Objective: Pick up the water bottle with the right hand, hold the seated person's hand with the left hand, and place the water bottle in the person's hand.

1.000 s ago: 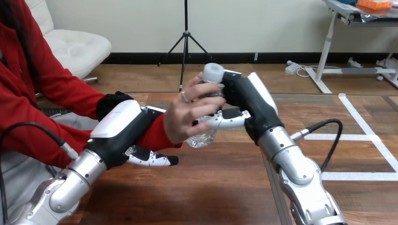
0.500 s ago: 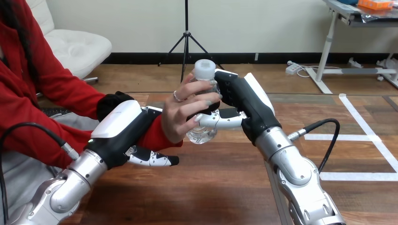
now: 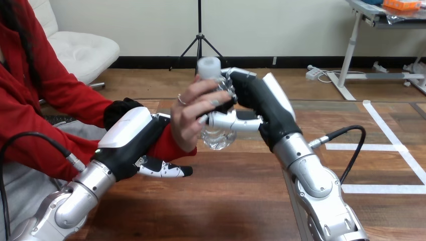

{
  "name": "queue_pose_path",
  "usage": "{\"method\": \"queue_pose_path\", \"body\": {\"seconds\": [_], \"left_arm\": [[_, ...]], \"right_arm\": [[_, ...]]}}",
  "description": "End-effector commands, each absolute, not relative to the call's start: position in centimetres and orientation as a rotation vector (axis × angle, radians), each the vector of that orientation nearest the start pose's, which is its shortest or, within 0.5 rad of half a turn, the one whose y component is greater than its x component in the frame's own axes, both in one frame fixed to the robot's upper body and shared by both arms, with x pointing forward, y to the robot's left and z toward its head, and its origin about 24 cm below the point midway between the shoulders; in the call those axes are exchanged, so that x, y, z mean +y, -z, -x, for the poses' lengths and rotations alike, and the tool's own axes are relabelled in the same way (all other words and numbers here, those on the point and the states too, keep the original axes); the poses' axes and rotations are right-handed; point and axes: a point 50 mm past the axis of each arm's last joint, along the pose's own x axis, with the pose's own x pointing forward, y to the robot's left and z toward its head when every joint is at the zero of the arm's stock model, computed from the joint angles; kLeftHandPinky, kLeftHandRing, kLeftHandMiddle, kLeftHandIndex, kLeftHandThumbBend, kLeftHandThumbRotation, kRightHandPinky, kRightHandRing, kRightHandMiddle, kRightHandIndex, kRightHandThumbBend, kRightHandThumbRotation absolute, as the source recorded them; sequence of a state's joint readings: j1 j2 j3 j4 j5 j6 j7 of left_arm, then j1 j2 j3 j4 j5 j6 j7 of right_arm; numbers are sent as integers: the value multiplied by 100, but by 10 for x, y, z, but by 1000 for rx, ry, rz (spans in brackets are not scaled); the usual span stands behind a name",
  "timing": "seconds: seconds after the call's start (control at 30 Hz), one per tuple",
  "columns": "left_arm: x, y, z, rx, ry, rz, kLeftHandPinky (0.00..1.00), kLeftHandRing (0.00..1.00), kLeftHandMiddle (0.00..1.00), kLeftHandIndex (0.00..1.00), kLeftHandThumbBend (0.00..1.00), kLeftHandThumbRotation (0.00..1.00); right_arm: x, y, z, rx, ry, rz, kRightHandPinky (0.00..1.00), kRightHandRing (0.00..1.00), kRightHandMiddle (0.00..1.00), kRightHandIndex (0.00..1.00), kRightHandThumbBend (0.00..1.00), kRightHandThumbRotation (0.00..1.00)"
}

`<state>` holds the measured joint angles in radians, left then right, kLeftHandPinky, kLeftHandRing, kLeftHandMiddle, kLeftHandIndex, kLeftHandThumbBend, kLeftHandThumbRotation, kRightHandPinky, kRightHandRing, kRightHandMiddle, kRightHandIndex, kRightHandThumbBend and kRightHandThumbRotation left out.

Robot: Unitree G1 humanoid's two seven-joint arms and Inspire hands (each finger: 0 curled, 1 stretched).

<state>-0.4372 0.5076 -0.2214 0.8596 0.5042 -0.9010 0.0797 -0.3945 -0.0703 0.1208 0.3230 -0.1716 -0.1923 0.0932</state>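
Note:
A clear water bottle (image 3: pixel 219 139) with a white cap (image 3: pixel 208 65) is held up above the table's middle, tilted slightly. My right hand (image 3: pixel 261 105) is shut on it from the right, the thumb (image 3: pixel 233 121) lying across its front. The person's hand (image 3: pixel 190 114) wraps the bottle from the left, so both hands are on it. My left hand (image 3: pixel 128 138) is curled round the person's red-sleeved wrist (image 3: pixel 168 143), with its thumb (image 3: pixel 163 169) underneath. The middle of the bottle is hidden by the person's fingers.
The wooden table (image 3: pixel 216 201) stretches bare below the hands. A seam between two tabletops (image 3: pixel 297 211) runs under my right forearm. The person's red-sleeved arm (image 3: pixel 55 95) comes in from the left.
My right hand, the bottle and the person's hand have shifted left and a little up together. The person's fingers have closed further round the bottle. My left hand has stayed put.

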Motion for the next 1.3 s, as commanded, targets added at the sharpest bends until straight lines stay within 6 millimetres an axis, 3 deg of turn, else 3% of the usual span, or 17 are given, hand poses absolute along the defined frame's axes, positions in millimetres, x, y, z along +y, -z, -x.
{"method": "queue_pose_path", "body": {"seconds": [0.0,0.37,0.77,1.27], "left_arm": [[173,-50,-297,-481,556,-882,30,36,44,45,71,0],[173,-50,-297,-483,559,-880,29,35,44,45,70,0],[174,-50,-297,-483,559,-882,29,35,44,45,69,0],[176,-50,-296,-480,561,-882,30,36,44,45,69,0]], "right_arm": [[-109,-113,-320,-352,-212,264,48,58,63,65,80,41],[-126,-109,-315,-332,-135,263,52,59,64,64,74,44],[-148,-103,-308,-291,-50,218,51,59,65,65,77,47],[-173,-98,-294,-250,1,167,52,59,65,65,66,44]]}}
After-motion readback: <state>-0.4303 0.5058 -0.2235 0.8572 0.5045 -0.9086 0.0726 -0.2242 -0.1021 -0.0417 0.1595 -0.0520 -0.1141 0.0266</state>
